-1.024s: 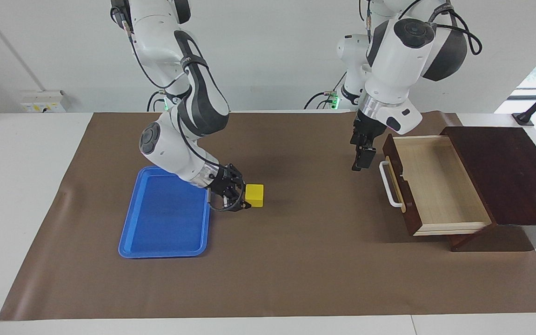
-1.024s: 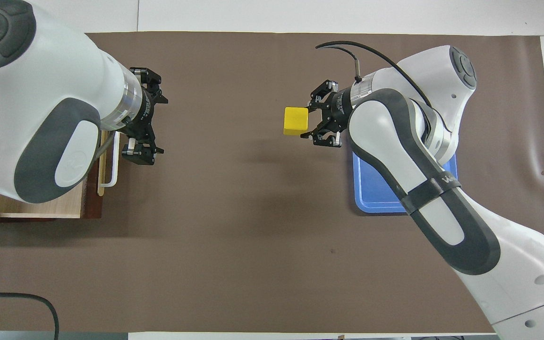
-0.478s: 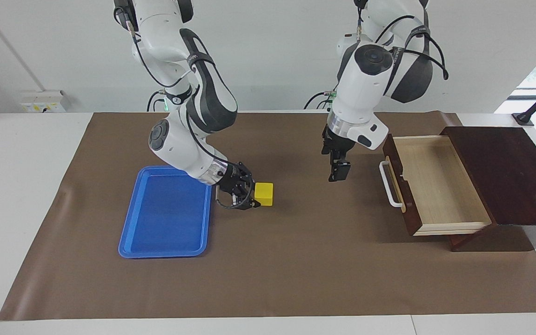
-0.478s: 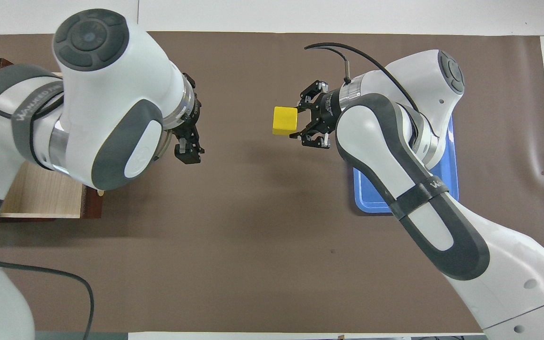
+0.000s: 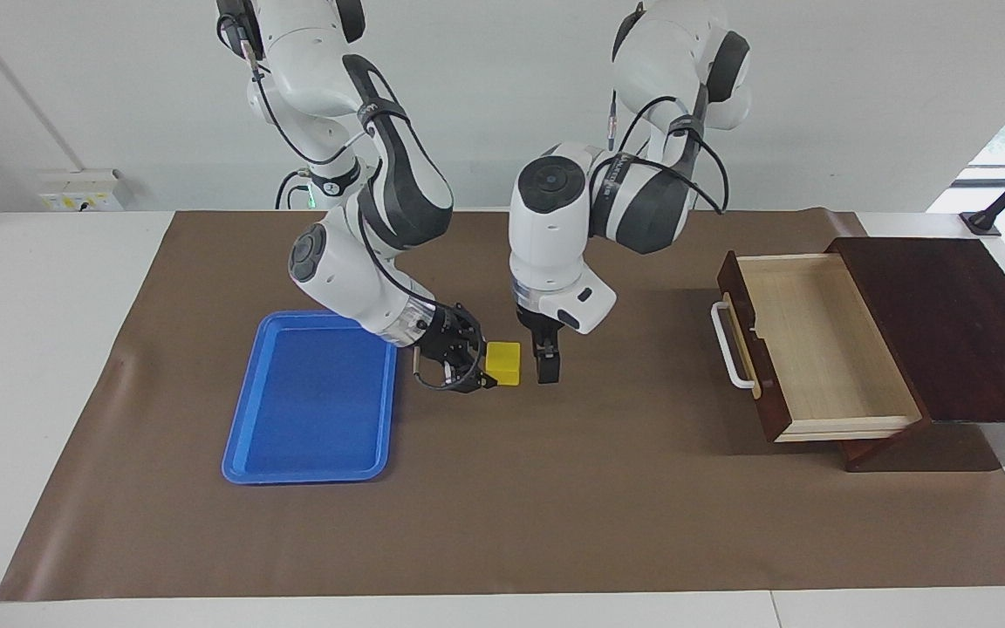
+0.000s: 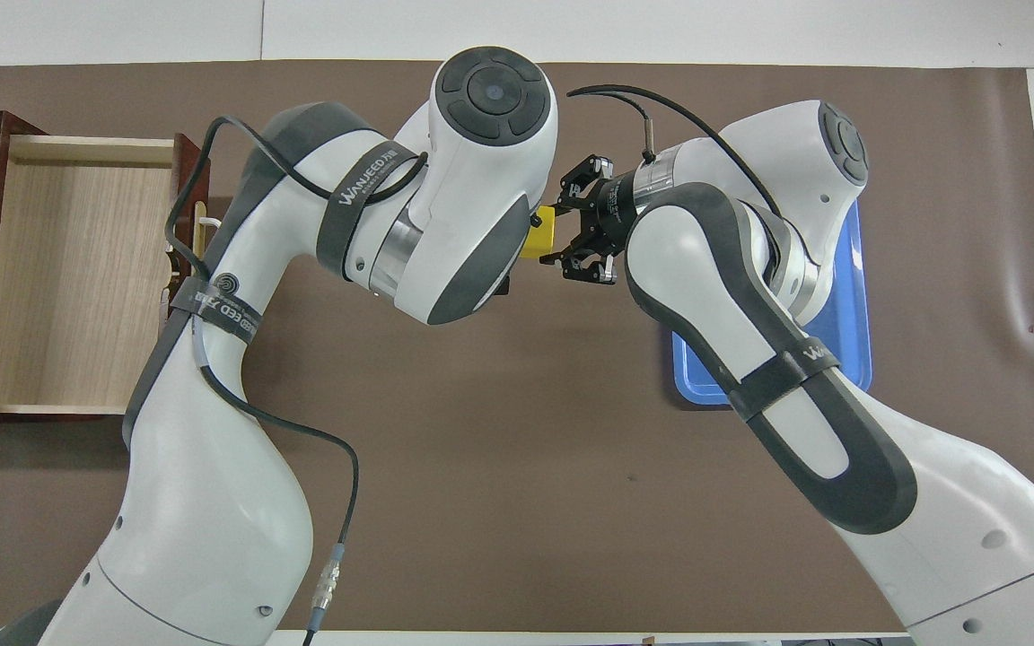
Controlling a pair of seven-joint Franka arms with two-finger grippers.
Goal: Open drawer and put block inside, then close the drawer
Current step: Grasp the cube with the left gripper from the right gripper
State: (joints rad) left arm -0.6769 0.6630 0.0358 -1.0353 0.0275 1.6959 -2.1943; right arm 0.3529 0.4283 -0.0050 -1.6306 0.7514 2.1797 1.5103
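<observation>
The yellow block [image 5: 503, 363] is held in my right gripper [image 5: 487, 366], well above the brown mat beside the blue tray. In the overhead view the block [image 6: 542, 235] is partly covered by my left arm's wrist. My left gripper [image 5: 546, 371] points down, close beside the block on the side toward the drawer. The dark brown drawer [image 5: 816, 340] stands pulled open from its box [image 5: 947, 323] at the left arm's end. Its pale interior is empty and its white handle [image 5: 732, 344] is free.
The flat blue tray [image 5: 311, 410] lies empty on the mat toward the right arm's end, partly under the right arm in the overhead view [image 6: 849, 341]. A brown mat [image 5: 555, 506] covers the table.
My left arm has swung away from the drawer handle across the mat to just beside the block. My right gripper has carried the block a little toward the drawer's end. The drawer stays open.
</observation>
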